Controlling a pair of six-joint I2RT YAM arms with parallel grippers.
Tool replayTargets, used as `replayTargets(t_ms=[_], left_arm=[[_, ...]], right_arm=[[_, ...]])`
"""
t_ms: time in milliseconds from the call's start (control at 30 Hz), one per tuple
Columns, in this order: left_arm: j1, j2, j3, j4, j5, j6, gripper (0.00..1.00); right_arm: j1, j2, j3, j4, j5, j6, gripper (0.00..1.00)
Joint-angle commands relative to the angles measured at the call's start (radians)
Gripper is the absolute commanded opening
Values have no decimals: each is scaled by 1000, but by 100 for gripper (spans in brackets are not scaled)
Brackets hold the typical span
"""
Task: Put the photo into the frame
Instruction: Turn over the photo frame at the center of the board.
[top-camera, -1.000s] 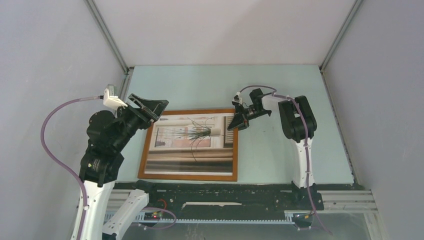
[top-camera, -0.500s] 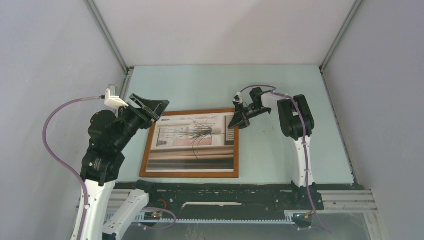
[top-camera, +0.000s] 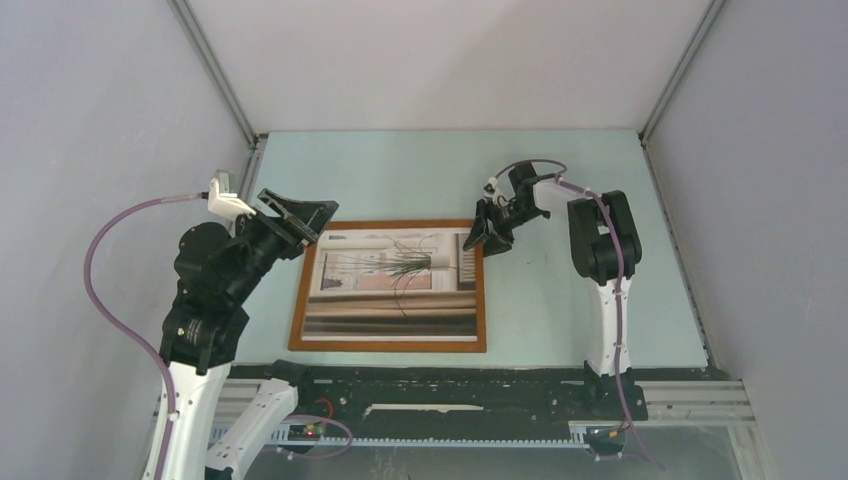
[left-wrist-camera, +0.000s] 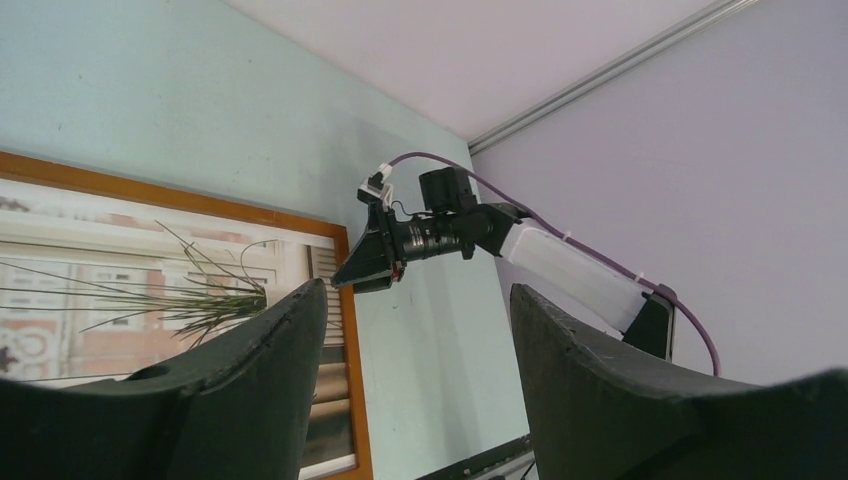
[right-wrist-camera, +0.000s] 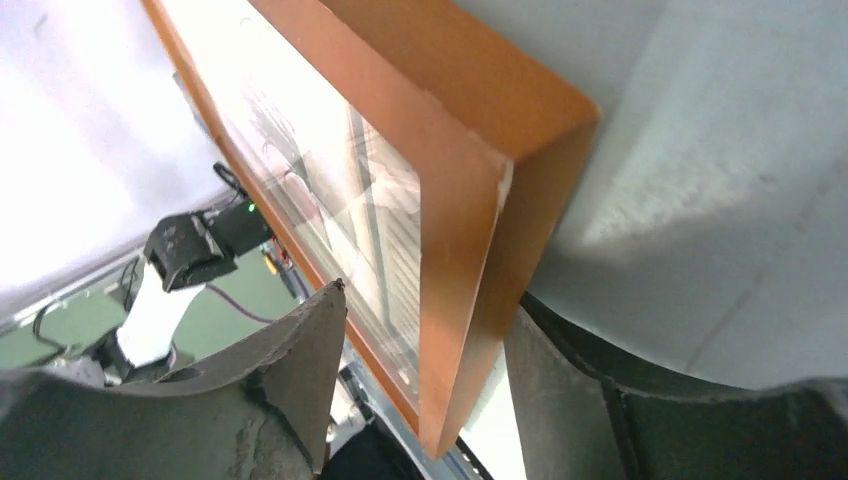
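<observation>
The frame (top-camera: 390, 346) lies face up on the pale green table, with the photo (top-camera: 395, 285) of the spiky plant inside it behind glass. My right gripper (top-camera: 486, 238) is at the frame's far right corner. In the right wrist view its jaws (right-wrist-camera: 430, 300) straddle that corner (right-wrist-camera: 470, 220). One finger touches the frame's outer side, and the other stands a little off the glass over the photo (right-wrist-camera: 330, 170). My left gripper (top-camera: 300, 215) is open and empty, raised above the frame's far left corner. The left wrist view shows the photo (left-wrist-camera: 120, 300) and the frame edge (left-wrist-camera: 350, 350).
Grey enclosure walls stand close on the left, right and back. A black rail (top-camera: 450, 385) with the arm bases runs along the table's near edge, just below the frame.
The frame with the photo has slid to the right along with my right gripper. The left arm has stayed still.
</observation>
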Motion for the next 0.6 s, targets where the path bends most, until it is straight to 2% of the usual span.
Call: replayTargets(t_ms=[0,33,67,233,367,467,567], left_arm=[[-3,-11,-27,40,20,-4,70],[-3,-12,-28,40,20,-4,70],[-3,-12,-29,40,19,-3,70],[-3,-10,-15,36,20,36,71],[-3,5,61,-15,-1,138,75],[-3,-2,116,-28,-16,247,79],[-3,-25,170,-36,-49,332,90]], right_arm=[[3,-119,1,-61,294,46,69],[4,-136,3,-90,342,49,92],[7,-158,3,-114,414,54,99],[31,-318,-29,-229,724,59,100],[83,-509,-46,-288,875,58,100],[205,-658,-26,-337,998,16,100],[360,-790,-22,-353,1081,-5,100]])
